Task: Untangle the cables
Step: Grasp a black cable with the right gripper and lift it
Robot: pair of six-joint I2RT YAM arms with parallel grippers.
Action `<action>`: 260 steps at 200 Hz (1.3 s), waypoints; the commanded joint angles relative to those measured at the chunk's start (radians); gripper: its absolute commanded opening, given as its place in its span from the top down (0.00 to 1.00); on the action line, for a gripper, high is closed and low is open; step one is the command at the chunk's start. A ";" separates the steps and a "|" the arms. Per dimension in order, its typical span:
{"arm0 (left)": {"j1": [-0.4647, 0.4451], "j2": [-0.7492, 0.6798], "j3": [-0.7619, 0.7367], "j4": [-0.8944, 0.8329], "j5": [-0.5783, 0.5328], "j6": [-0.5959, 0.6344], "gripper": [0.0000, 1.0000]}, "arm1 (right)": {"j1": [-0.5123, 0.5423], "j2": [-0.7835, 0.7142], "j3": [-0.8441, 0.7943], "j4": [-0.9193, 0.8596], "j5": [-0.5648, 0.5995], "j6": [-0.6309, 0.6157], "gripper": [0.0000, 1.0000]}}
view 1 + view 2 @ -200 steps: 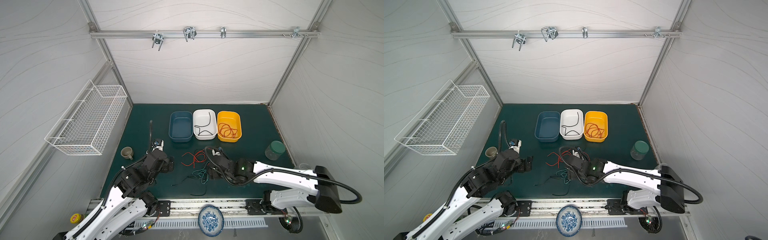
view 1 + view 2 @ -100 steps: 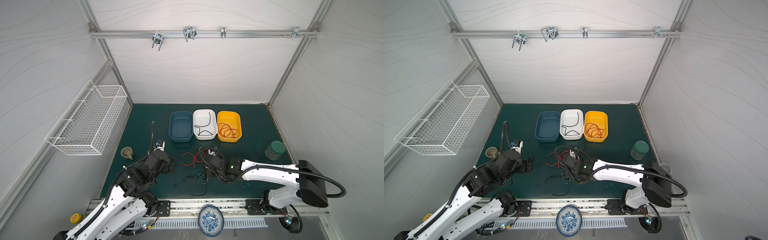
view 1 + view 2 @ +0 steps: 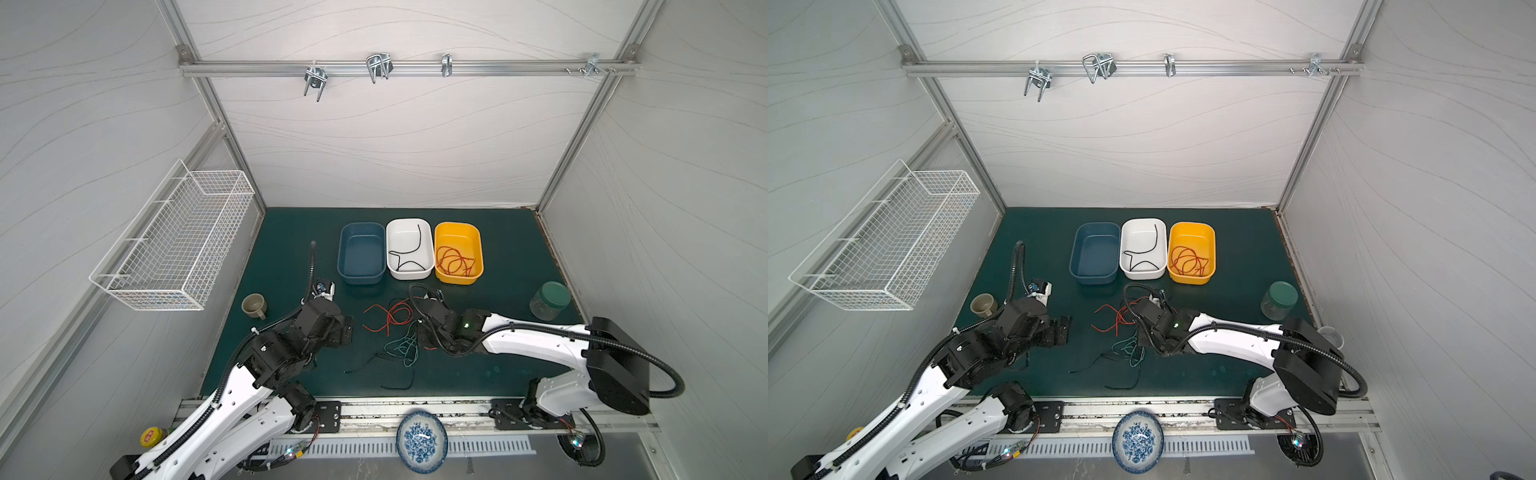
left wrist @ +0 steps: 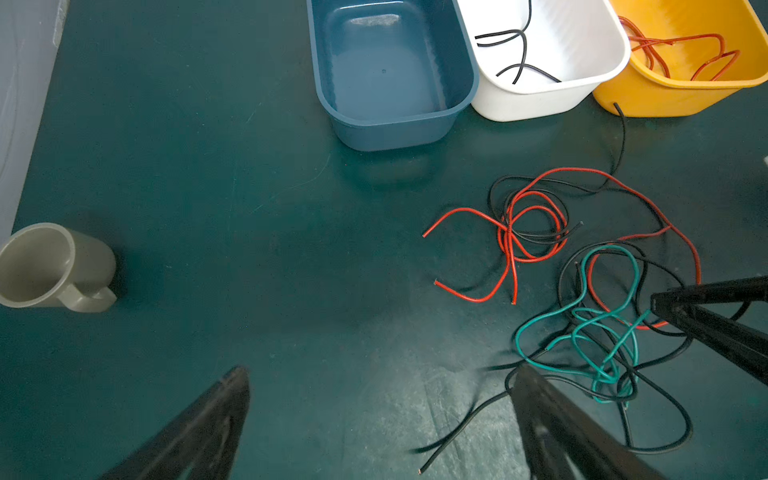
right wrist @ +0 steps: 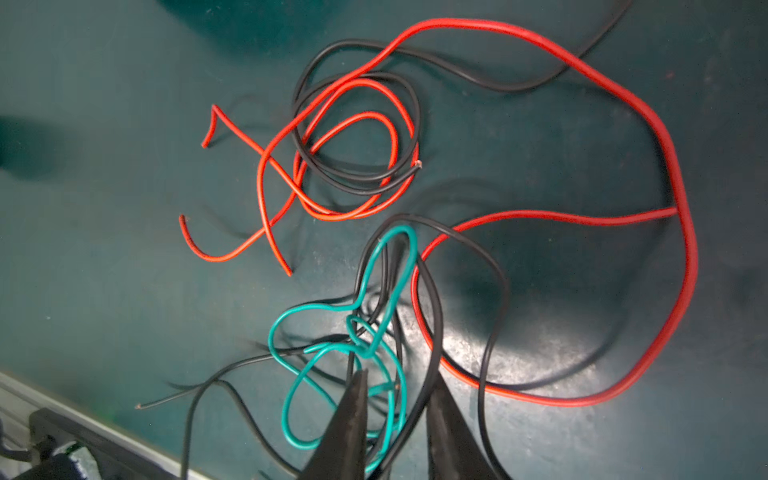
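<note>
Green mat (image 3: 291, 257) down below, and the white tub (image 3: 409, 276) is our marker. The left gripper (image 4: 382, 374) sits in front of that tub and off to the left, fingers spread wide, holding nothing. The right gripper (image 5: 399, 378) is straight in front of it, fingers narrowly apart with the teal cable (image 5: 400, 228) between them. The cables (image 4: 508, 241) sprawl in front of the tub, long axis running away from it, loose red ends pointing toward the left gripper. 1 black cable (image 3: 419, 237) lies inside the tub.

2 arms (image 3: 536, 345): glossy white shells (image 3: 232, 399), black joint housings (image 3: 619, 365), black ribbed hoses (image 3: 311, 266). A green light (image 3: 466, 325) dots the right one. The right gripper (image 5: 397, 386) has black wedge fingers (image 5: 349, 428).
</note>
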 commanded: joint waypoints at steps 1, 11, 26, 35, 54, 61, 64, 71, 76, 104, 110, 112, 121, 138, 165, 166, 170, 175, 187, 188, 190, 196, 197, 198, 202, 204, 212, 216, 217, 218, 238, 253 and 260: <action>-0.004 0.006 0.006 0.045 0.004 0.006 0.00 | -0.024 0.009 0.008 0.013 -0.011 -0.014 0.82; -0.005 0.009 0.005 0.046 0.007 0.005 0.00 | -0.040 0.014 0.017 0.012 -0.018 -0.028 0.88; -0.005 0.013 0.007 0.048 0.010 0.007 0.00 | -0.073 0.020 0.032 0.006 -0.035 -0.052 0.94; -0.005 0.016 0.006 0.050 0.009 0.006 0.00 | -0.091 0.021 0.044 -0.001 -0.039 -0.070 0.99; -0.005 0.024 0.006 0.051 0.013 0.006 0.00 | -0.125 0.020 0.085 -0.032 -0.040 -0.116 1.00; -0.005 0.027 0.006 0.051 0.015 0.007 0.00 | -0.135 0.017 0.106 -0.046 -0.035 -0.134 1.00; -0.004 0.030 0.007 0.050 0.016 0.007 0.00 | -0.138 0.017 0.114 -0.054 -0.034 -0.143 1.00; -0.005 0.032 0.007 0.051 0.016 0.007 0.00 | -0.145 0.018 0.135 -0.064 -0.031 -0.167 1.00; -0.004 0.037 0.007 0.049 0.019 0.006 0.00 | -0.149 0.017 0.150 -0.073 -0.029 -0.184 1.00; -0.005 0.047 0.009 0.051 0.030 0.008 0.00 | -0.160 0.004 0.217 -0.108 0.002 -0.265 1.00; -0.005 0.050 0.009 0.051 0.032 0.008 0.00 | -0.162 -0.001 0.230 -0.116 0.008 -0.280 1.00; -0.005 0.051 0.009 0.051 0.032 0.008 0.00 | -0.163 -0.002 0.235 -0.118 0.010 -0.285 1.00; -0.004 0.056 0.009 0.052 0.036 0.010 0.00 | -0.165 -0.011 0.253 -0.127 0.021 -0.307 1.00; -0.004 0.063 0.010 0.054 0.045 0.010 0.00 | -0.171 -0.032 0.288 -0.140 0.026 -0.352 1.00; -0.005 0.070 0.010 0.053 0.051 0.012 0.00 | -0.180 -0.072 0.356 -0.173 0.053 -0.405 1.00; -0.004 0.069 0.010 0.054 0.052 0.012 0.00 | -0.180 -0.074 0.358 -0.174 0.052 -0.407 1.00; -0.005 0.071 0.010 0.055 0.053 0.012 0.00 | -0.182 -0.080 0.369 -0.180 0.053 -0.414 1.00; -0.004 0.071 0.011 0.055 0.054 0.012 0.00 | -0.186 -0.088 0.382 -0.185 0.053 -0.420 1.00; -0.005 0.071 0.009 0.056 0.056 0.012 0.00 | -0.190 -0.105 0.412 -0.196 0.054 -0.438 1.00; -0.005 0.070 0.009 0.055 0.056 0.012 0.00 | -0.191 -0.107 0.413 -0.197 0.054 -0.440 1.00; -0.005 0.070 0.009 0.055 0.055 0.012 0.00 | -0.192 -0.109 0.418 -0.200 0.053 -0.443 1.00; -0.004 0.071 0.009 0.054 0.055 0.012 0.00 | -0.193 -0.116 0.433 -0.207 0.052 -0.453 1.00; -0.005 0.071 0.009 0.054 0.056 0.012 0.00 | -0.192 -0.117 0.435 -0.208 0.051 -0.454 1.00; -0.004 0.071 0.009 0.055 0.056 0.012 0.00 | -0.192 -0.119 0.438 -0.209 0.051 -0.455 1.00; -0.005 0.073 0.010 0.055 0.056 0.012 0.00 | -0.194 -0.123 0.447 -0.213 0.049 -0.462 1.00; -0.004 0.073 0.010 0.055 0.055 0.012 0.00 | -0.194 -0.124 0.453 -0.216 0.049 -0.464 1.00; -0.004 0.073 0.010 0.055 0.055 0.011 0.00 | -0.194 -0.134 0.469 -0.224 0.047 -0.473 1.00; -0.005 0.073 0.009 0.055 0.055 0.012 0.00 | -0.193 -0.139 0.476 -0.226 0.046 -0.477 1.00; -0.005 0.073 0.010 0.055 0.055 0.012 0.00 | -0.194 -0.141 0.477 -0.227 0.047 -0.478 1.00; -0.005 0.073 0.009 0.055 0.055 0.012 0.00 | -0.194 -0.143 0.478 -0.226 0.046 -0.479 1.00; -0.005 0.076 0.009 0.055 0.058 0.012 0.00 | -0.194 -0.167 0.507 -0.231 0.041 -0.500 1.00; -0.005 0.080 0.010 0.057 0.062 0.013 0.00 | -0.194 -0.175 0.543 -0.244 0.035 -0.518 1.00; -0.004 0.082 0.010 0.056 0.063 0.013 0.00 | -0.194 -0.177 0.567 -0.257 0.028 -0.525 1.00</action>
